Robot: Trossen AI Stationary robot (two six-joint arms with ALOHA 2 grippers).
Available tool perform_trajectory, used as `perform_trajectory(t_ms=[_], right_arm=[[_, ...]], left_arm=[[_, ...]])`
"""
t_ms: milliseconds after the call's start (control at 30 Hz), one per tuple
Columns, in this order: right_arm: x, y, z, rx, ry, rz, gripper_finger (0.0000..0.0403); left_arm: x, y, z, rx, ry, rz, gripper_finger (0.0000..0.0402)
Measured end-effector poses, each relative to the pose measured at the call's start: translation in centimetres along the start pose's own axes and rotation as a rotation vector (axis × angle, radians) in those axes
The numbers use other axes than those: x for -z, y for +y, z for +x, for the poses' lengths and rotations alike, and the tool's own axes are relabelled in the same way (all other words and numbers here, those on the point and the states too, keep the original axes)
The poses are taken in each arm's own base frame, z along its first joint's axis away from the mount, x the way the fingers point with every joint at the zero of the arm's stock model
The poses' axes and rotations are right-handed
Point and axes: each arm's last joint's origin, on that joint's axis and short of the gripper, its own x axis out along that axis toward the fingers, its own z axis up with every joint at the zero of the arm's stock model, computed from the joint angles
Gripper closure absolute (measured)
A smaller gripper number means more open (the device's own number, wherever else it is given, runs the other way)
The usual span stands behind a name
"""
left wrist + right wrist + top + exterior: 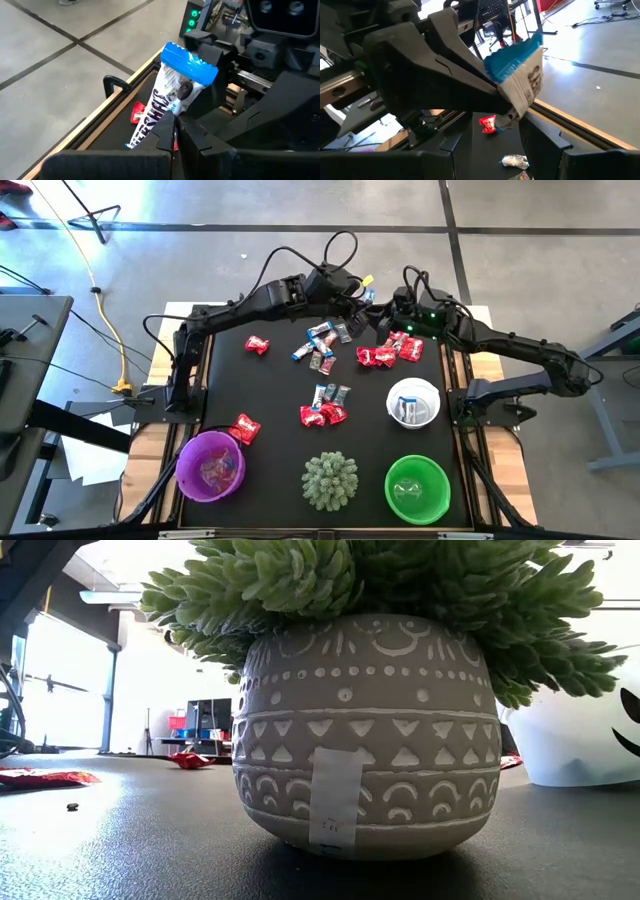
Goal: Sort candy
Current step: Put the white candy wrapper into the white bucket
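Grey concrete floor with dark seams surrounds the black tabletop (pixel 280 390), where the candy (pixel 322 415) lies in loose clusters across the middle and far half. Three bowls and a potted plant (pixel 330 480) line the near edge: a purple bowl (pixel 211 465), a green bowl (pixel 417 489) and a white bowl (pixel 413 403) a little farther in.

At the far edge the two arms meet. The left tool (pixel 175 125) has its fingers pressed together on a blue-and-white wrapper (pixel 177 95), pinching its lower end so the blue crimped top stands up and away from the fingers. That leaves the upper part free for the other arm to take, which looks like the reason for the raised, upright hold. The right tool (pixel 515 107) sits just beside the wrapper with its fingers apart, bracketing it; I cannot tell whether it already touches the foil. This reads as a hand-over in mid-air, probably because the bowl meant for this colour stands on the right arm's side.

Below both tools a red sweet (pixel 488 124) and a pale one (pixel 515 161) lie unsorted on the tabletop. Most of the candy is not yet in a bowl, so the sorting seems early.
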Motion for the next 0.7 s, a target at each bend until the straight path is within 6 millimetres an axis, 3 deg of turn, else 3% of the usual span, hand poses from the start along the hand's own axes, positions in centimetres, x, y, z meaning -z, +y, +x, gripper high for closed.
perform_trajectory(t_ms=[700], right_arm=[[0.1, 0.0, 0.0, -0.007, 0.010, -0.039, 0.0249]], left_arm=[[0.4, -1.1, -0.3, -0.006, 0.008, -0.005, 0.0401]])
